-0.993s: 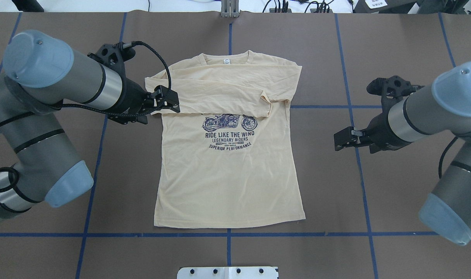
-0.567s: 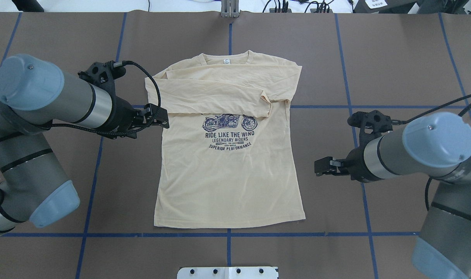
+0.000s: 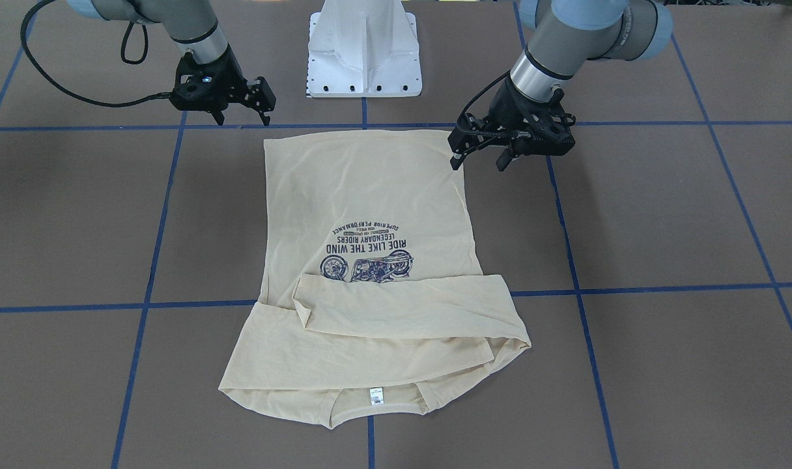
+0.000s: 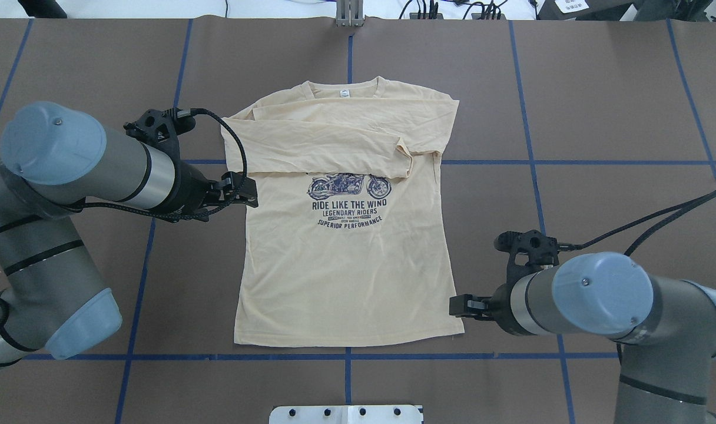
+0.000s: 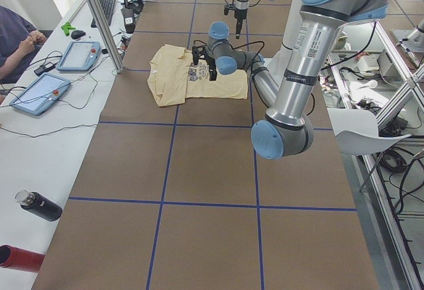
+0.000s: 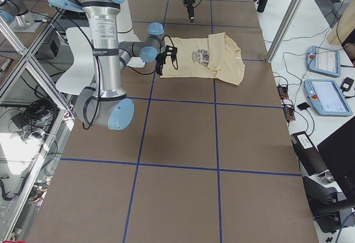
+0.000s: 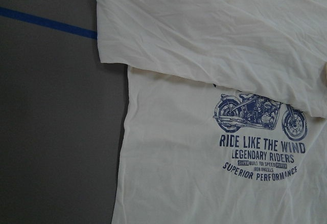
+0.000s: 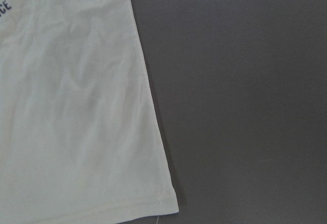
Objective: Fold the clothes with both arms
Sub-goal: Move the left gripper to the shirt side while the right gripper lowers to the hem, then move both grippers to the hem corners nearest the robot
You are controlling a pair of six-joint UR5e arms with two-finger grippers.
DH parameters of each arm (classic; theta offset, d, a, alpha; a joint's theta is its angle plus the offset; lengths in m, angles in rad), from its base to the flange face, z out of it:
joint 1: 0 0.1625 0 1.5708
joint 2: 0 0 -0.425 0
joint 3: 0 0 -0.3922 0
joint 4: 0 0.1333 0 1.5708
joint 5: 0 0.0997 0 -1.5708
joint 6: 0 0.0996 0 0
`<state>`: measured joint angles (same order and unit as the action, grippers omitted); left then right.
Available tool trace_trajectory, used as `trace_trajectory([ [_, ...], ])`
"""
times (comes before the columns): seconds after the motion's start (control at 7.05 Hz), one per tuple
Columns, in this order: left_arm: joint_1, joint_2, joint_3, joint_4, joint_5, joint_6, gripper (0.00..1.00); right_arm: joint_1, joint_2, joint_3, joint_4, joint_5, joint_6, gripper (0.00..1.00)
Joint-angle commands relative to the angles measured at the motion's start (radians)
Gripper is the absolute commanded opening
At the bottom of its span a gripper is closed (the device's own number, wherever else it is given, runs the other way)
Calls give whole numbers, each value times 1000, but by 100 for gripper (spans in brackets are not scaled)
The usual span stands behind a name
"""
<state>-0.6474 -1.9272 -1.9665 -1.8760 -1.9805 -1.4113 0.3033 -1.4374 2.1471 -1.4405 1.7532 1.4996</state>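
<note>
The pale cream shirt [image 4: 346, 271] lies flat and face up on the table, collar and white neck label [image 4: 344, 93] at the far side. Both sleeves are folded across the chest above the navy motorcycle print [image 4: 349, 188]. My left gripper [image 4: 249, 194] is open and empty, high above the shirt's left edge beside the print; it also shows in the front view [image 3: 479, 159]. My right gripper [image 4: 457, 306] is open and empty, just off the near right hem corner [image 8: 171, 206]; it also shows in the front view [image 3: 243, 119]. The wrist views show cloth and bare table, no fingers.
The white pedestal base [image 3: 363, 58] stands at the near table edge. Blue tape lines [image 4: 346, 356] cross the brown table cover. Tablets [image 5: 79, 55], a black bottle [image 5: 38, 205] and a seated person [image 5: 13, 38] are at the far side.
My right arm has swung toward the robot along the shirt's right side, down to the hem corner. My left gripper has moved a little nearer along the left edge.
</note>
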Motion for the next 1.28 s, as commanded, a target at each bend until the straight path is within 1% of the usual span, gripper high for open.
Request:
trace_trajectory([
  [0.0, 6, 0, 1, -2, -1, 0, 100, -47, 112, -77, -83, -34, 24, 100],
  [0.14, 6, 0, 1, -2, -1, 0, 100, -47, 136, -113, -84, -34, 21, 100],
  [0.85, 15, -6, 1, -2, 0, -11, 100, -43, 137, -167, -74, -18, -1, 99],
  [1.13, 15, -4, -3, -2, 0, -11, 100, -33, 137, -171, -74, -18, -34, 99],
])
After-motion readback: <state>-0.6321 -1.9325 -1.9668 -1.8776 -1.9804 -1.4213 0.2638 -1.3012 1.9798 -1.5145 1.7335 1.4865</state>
